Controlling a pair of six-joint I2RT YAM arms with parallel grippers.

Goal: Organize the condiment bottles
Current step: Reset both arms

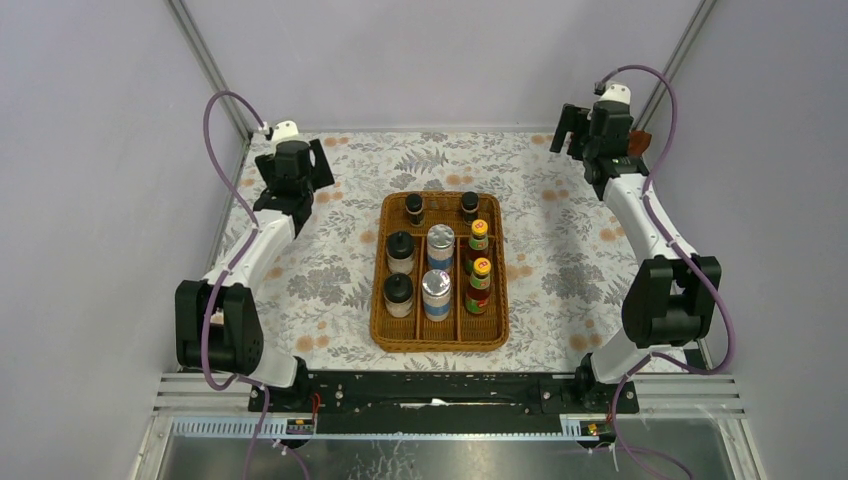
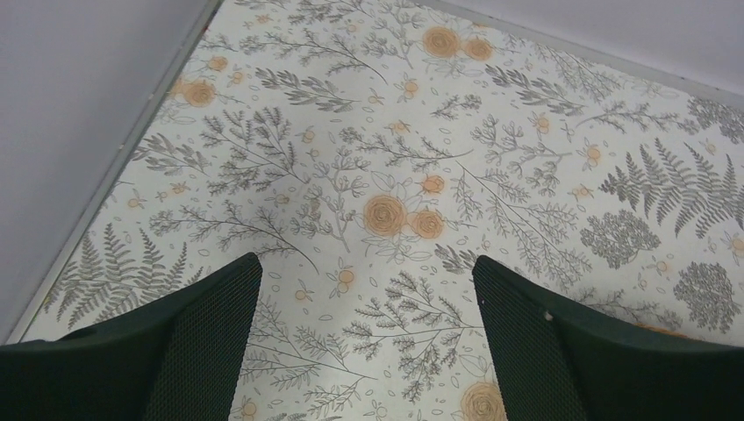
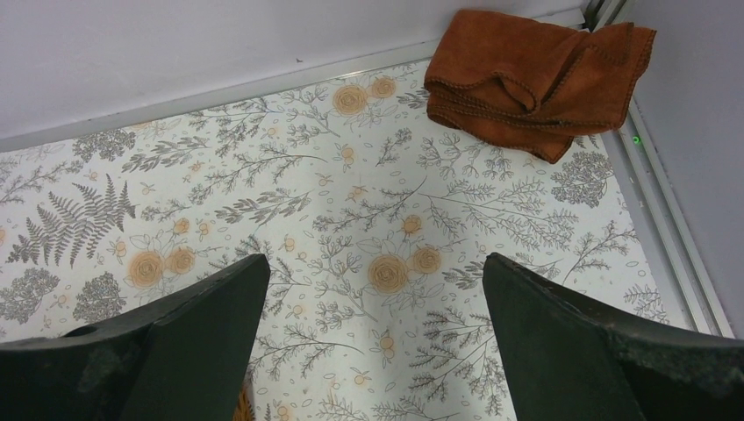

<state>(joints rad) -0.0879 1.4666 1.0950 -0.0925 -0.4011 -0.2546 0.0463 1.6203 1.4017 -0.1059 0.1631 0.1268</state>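
With our left gripper (image 2: 364, 267) and right gripper (image 3: 375, 263) gaping wide and empty, we judge the centre-frame condiment bottles (image 1: 437, 292) light, rigid and slick, best pinched mid-body.

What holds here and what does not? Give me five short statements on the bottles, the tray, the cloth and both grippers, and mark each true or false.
1. The red sauce bottles stand in the left column of the wicker tray. False: they stand in the right column; the black-lidded jars take the left.
2. The silver-lidded shakers share the middle column. True.
3. The left gripper holds a bottle. False: it is open and empty above the floral table cover.
4. The right gripper is open. True.
5. The rust-brown cloth lies in the tray. False: it lies on the table, in the far right corner.
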